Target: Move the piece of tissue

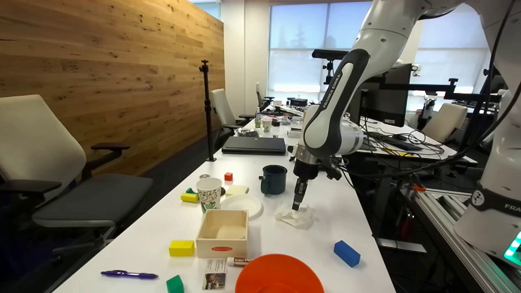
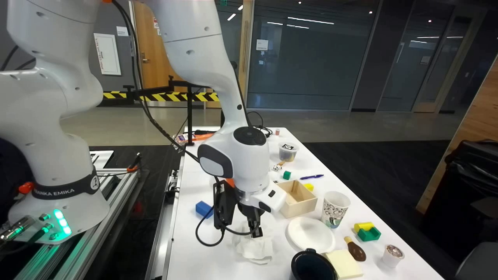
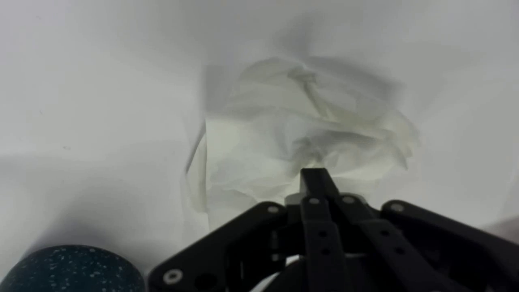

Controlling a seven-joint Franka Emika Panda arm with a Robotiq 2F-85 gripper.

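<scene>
"White tissue point(image 1: 297, 219) is seen lying crumpled on the bench point(image 1: 303, 244), directly below the claw point(image 1: 296, 205). Is it held?"

"That cannot be told. In the wrist view the two fingers point(image 3: 322, 231) are drawn together over a crease, but whether a fold is pinched is not shown."

"What might be spoiled?"

"If no fold is caught, the tissue would be left lying when the claw is raised. If only a thin edge is nipped, a tear could be caused by a quick pull. If the claw is driven lower, the bench could be struck."

"Could anything else be upset?"

"In an exterior view a dark mug point(image 1: 273, 181) is found at eleven o'clock from the tissue, and a white plate point(image 1: 245, 201) between nine and ten; either could be bumped by a low sideways drag."

"Can any writing be read?"

"FRANKA EMIKA is printed along the arm point(image 1: 334, 97). A red oval label point(image 1: 222, 248) is carried by the wooden box point(image 1: 241, 245), between eight and nine o'clock, but its words are too small to be made out; so is the print on the card point(image 1: 215, 266) at eight."
</scene>
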